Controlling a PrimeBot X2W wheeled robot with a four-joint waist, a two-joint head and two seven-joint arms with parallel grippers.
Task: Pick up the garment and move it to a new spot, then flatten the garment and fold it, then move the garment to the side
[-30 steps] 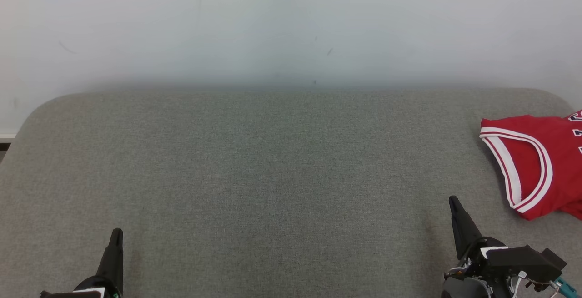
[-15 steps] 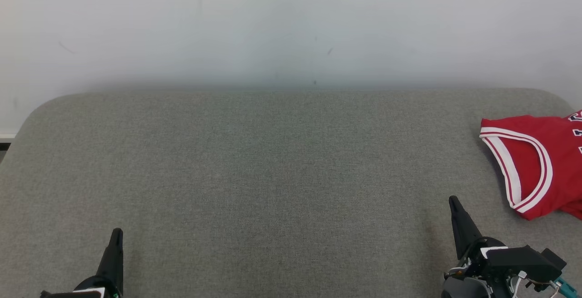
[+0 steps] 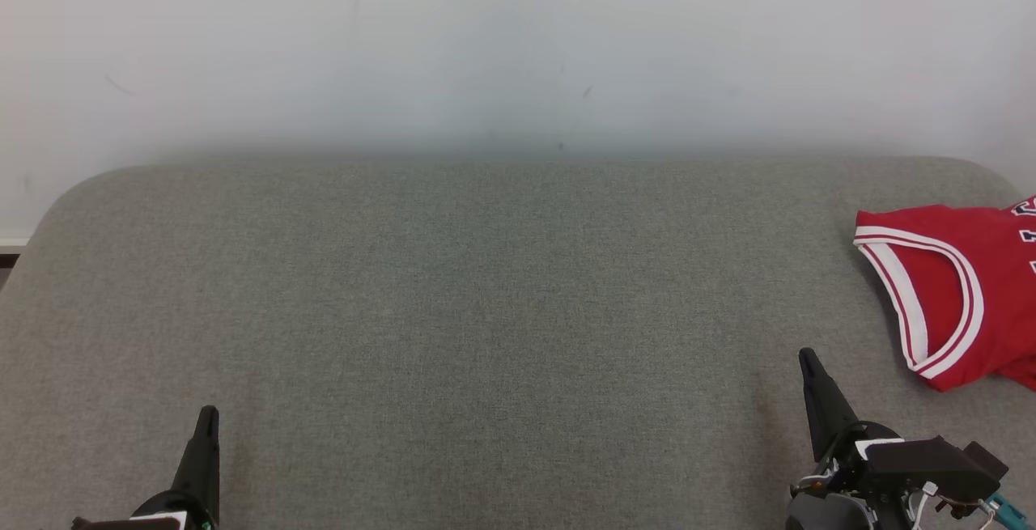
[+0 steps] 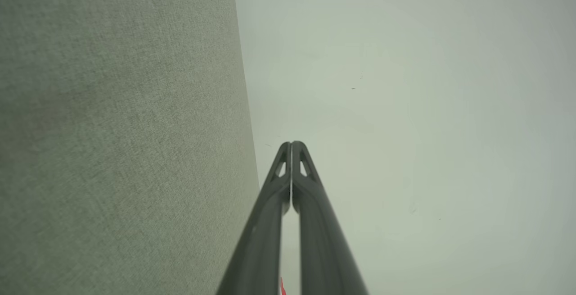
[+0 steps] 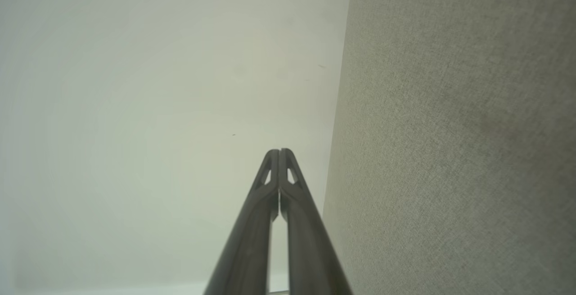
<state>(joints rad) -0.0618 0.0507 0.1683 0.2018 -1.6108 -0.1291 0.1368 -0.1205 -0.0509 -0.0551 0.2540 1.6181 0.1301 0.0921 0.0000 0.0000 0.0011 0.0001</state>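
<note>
The garment [image 3: 963, 287] is a red jersey with white and red trim, lying folded at the right edge of the grey padded surface [image 3: 502, 311] and cut off by the head view's border. My right gripper [image 3: 808, 360] rests at the lower right, shut and empty, a short way left of and nearer than the garment. My left gripper [image 3: 208, 415] sits at the lower left, also shut with nothing in it. In the wrist views the left gripper [image 4: 291, 144] and the right gripper [image 5: 279, 152] show fingertips pressed together against the pale wall.
A pale wall [image 3: 518, 44] rises right behind the padded surface's far edge. The surface has rounded far corners, and a strip of floor [image 3: 10, 251] shows at the far left.
</note>
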